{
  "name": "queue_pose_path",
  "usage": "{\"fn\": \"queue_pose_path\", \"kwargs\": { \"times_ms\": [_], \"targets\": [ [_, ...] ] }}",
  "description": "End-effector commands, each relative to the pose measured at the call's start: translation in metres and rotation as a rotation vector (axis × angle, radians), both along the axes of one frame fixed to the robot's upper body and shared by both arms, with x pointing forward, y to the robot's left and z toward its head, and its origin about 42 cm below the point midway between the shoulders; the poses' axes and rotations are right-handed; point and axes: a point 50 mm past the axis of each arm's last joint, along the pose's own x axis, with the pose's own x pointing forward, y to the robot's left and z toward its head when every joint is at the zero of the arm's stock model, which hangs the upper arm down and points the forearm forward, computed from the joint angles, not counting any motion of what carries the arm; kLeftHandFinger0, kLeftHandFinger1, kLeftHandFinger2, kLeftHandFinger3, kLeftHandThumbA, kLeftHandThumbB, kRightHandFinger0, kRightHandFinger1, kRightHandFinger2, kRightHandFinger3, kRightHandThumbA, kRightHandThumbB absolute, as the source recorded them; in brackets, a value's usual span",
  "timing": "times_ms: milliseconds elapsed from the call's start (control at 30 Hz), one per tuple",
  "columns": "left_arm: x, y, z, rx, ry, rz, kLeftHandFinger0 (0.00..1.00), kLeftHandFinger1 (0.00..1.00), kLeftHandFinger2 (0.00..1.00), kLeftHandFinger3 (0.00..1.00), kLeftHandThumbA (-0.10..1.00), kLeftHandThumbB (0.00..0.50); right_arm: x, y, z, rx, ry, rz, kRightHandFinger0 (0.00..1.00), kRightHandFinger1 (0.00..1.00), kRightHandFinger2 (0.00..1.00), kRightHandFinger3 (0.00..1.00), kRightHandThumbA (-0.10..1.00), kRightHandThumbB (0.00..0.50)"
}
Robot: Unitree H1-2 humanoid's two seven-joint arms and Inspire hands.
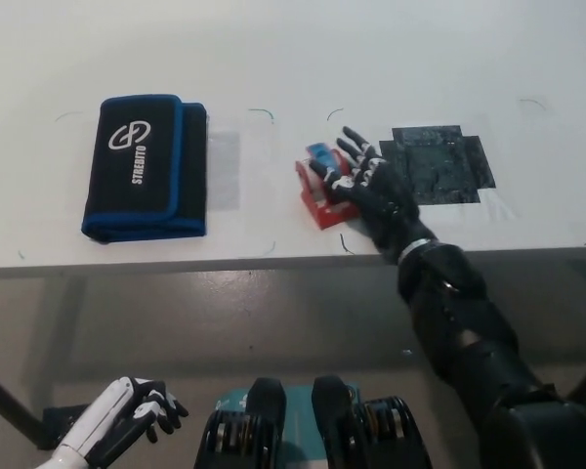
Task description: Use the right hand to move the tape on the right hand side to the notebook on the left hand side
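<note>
Black fingers (344, 164) of the right hand (371, 191) curl over the red-and-blue tape (320, 186) at frame centre, seemingly gripping it on the white surface (371, 59). The notebook (145, 166) lies well apart, upper left. A loose hold could let the tape slip free short of it. The left hand (127, 415) rests lower left, fingers curled on nothing.

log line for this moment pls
phase: carrying | right hand: shut on tape, mid-table | notebook: left, nothing on it | dark patch: uncovered | left hand: resting low
</note>
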Motion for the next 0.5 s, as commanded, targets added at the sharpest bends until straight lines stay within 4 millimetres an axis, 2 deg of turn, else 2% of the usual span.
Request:
{"fn": "queue_pose_path", "kwargs": {
  "times_ms": [0,33,67,133,300,400,433,467],
  "targets": [
    [0.003,-0.002,0.014,0.018,-0.068,-0.043,0.39,0.42,0.49,0.60,0.87,0.118,0.010,0.020,0.036,0.022,-0.143,0.029,1.00,1.00,1.00,1.00,1.00,0.270],
    [0.003,-0.002,0.014,0.008,-0.063,-0.041,0.39,0.41,0.48,0.60,0.87,0.122,0.009,0.024,0.035,0.012,-0.150,0.039,1.00,1.00,1.00,1.00,1.00,0.283],
    [0.003,-0.003,0.013,0.011,-0.056,-0.039,0.39,0.41,0.48,0.60,0.87,0.133,0.005,0.031,0.031,-0.002,-0.147,0.063,1.00,1.00,1.00,1.00,1.00,0.320],
    [0.004,-0.003,0.014,0.017,-0.059,-0.041,0.39,0.41,0.48,0.60,0.88,0.130,0.003,0.041,0.029,0.015,-0.128,0.071,1.00,1.00,1.00,1.00,1.00,0.338],
    [0.005,-0.004,0.017,0.019,-0.050,-0.045,0.38,0.41,0.50,0.62,0.86,0.110,-0.001,0.055,0.029,0.006,-0.121,0.100,1.00,1.00,1.00,1.00,1.00,0.364],
    [0.006,-0.004,0.018,0.019,-0.053,-0.052,0.39,0.42,0.51,0.64,0.87,0.118,-0.001,0.060,0.032,-0.007,-0.126,0.109,1.00,1.00,1.00,1.00,1.00,0.373],
    [0.008,-0.006,0.017,0.006,-0.064,-0.059,0.37,0.40,0.50,0.63,0.89,0.156,-0.001,0.062,0.032,-0.014,-0.127,0.119,1.00,1.00,1.00,1.00,1.00,0.377],
    [0.008,-0.006,0.017,0.010,-0.064,-0.060,0.37,0.40,0.50,0.63,0.92,0.168,-0.001,0.063,0.032,-0.015,-0.128,0.120,1.00,1.00,1.00,1.00,1.00,0.368]
  ]
}}
